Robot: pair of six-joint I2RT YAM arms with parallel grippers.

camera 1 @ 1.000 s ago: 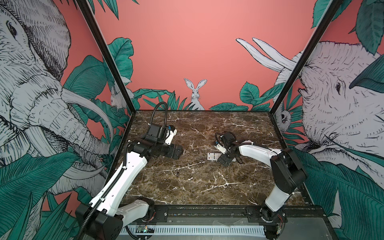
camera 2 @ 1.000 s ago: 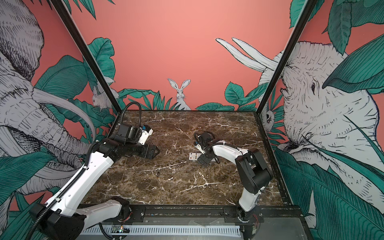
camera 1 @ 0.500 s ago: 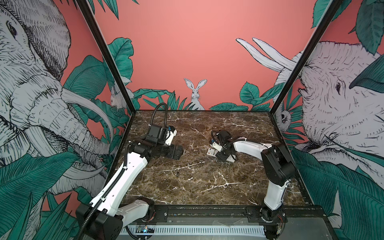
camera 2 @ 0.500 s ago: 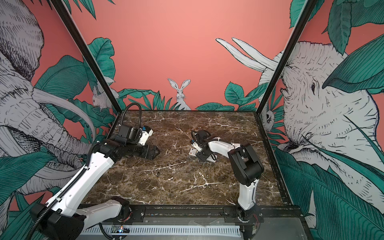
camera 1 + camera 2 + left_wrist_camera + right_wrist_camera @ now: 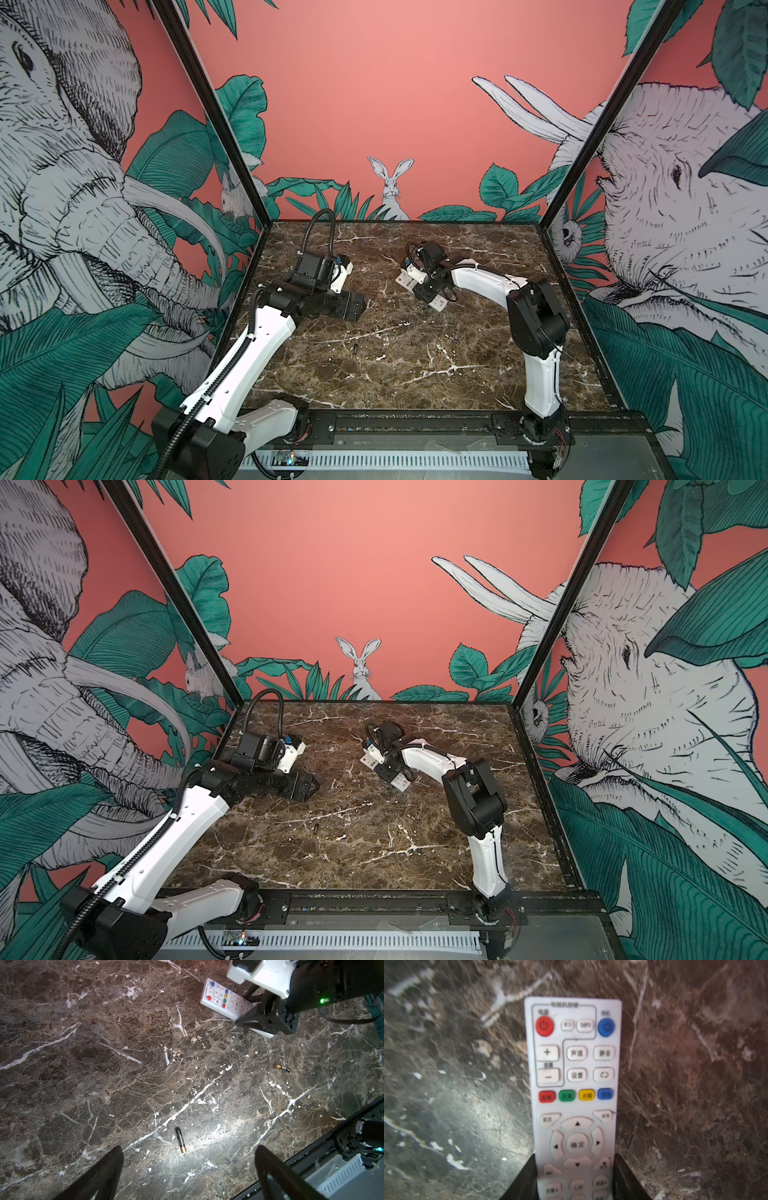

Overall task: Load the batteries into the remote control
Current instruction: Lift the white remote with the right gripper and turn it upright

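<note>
Your right jaws are closed on the remote (image 5: 575, 1084), with 1 dark finger (image 5: 521, 1184) against each long edge, about midway along the body, so the gap is just the remote's width. The remote lies face up toward the back of the counter (image 5: 415, 374), a little right of centre. In both top views the right arm (image 5: 482, 282) covers its middle, and its 2 ends stick out on either side (image 5: 405, 281). The end with the red and blue round buttons points away from the arm. You cannot tell whether the remote rests on the counter or is raised just off it. Your left jaws stand fully apart and hold nothing. In the left wrist view both fingers (image 5: 99, 1178) hang over bare marble, well apart from the remote (image 5: 224, 1001). The left arm (image 5: 270, 340) reaches in from the front left and stops short of the middle. Neither battery is loaded, and both lie loose on the counter. You will find battery 1 (image 5: 180, 1140) near the counter's middle, in front of the left jaws, and it shows in both top views as a small dark sliver (image 5: 354, 348). Look for battery 2 (image 5: 282, 1068) nearer the remote, on the front side of it and apart from it, with its gold end showing. It is too small to pick out surely in the top views.
</note>
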